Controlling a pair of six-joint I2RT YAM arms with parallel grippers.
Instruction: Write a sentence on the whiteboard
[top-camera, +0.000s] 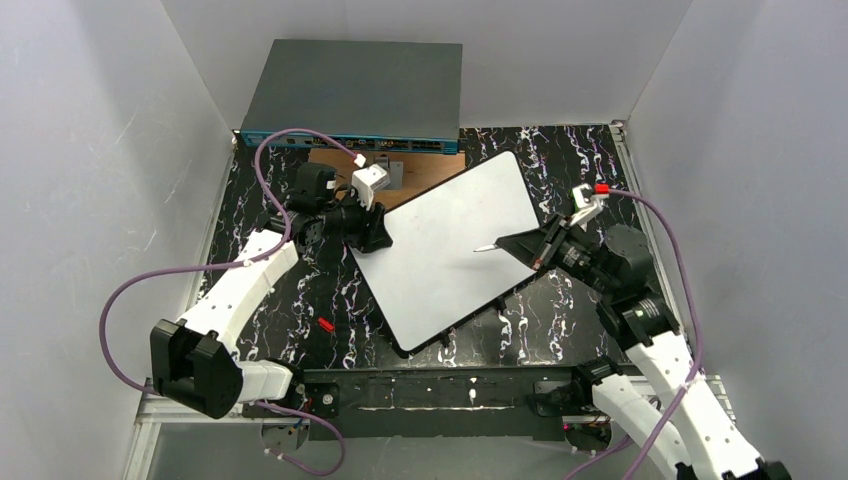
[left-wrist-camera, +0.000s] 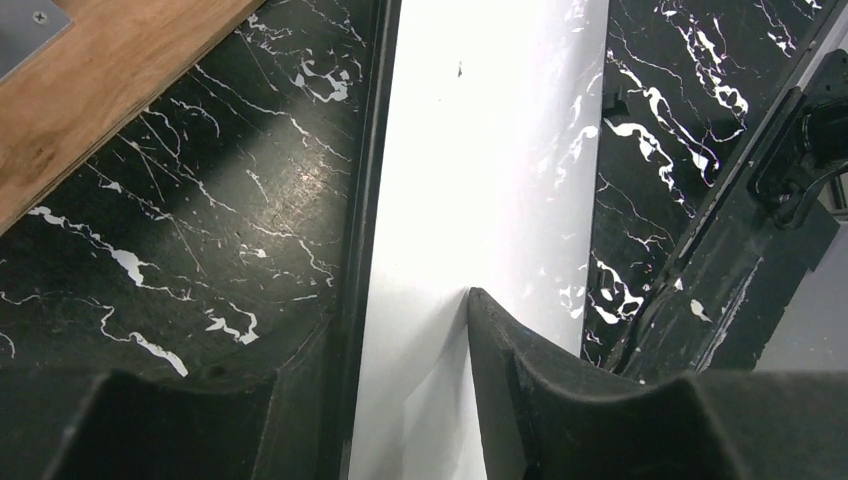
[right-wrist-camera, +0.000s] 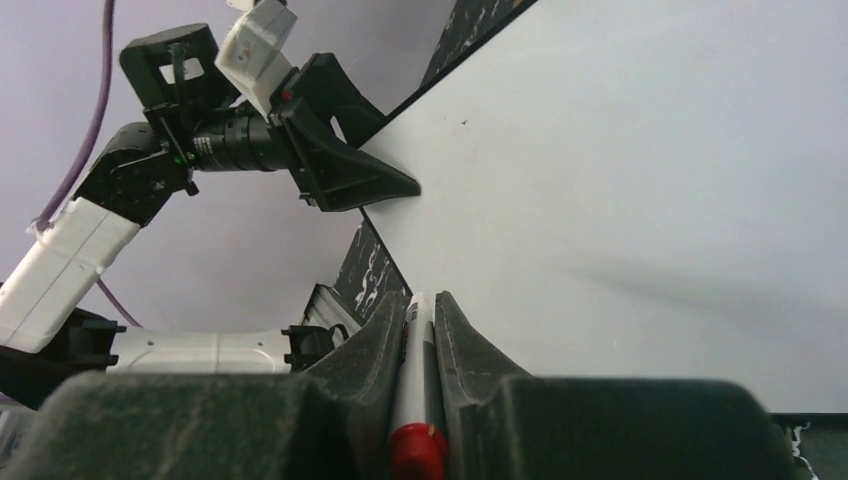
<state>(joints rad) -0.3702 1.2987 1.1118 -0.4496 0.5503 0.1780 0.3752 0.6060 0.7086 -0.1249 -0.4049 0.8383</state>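
Right claw (right-wrist-camera: 420, 308) sits nearest the lens, clenched on a slim white marker with a red butt end (right-wrist-camera: 413, 385), nose aimed over the large flat white whiteboard with a thin black edge (top-camera: 440, 270). Board is askew above the black marbled bench (top-camera: 300, 300) and bears no writing. Left claw (top-camera: 380, 238) straddles the board's left corner; whether it pinches cannot be told. Judgement: marker in hand, writing not yet begun. Next move calls for tip contact and steady strokes, with the board braced against sliding.
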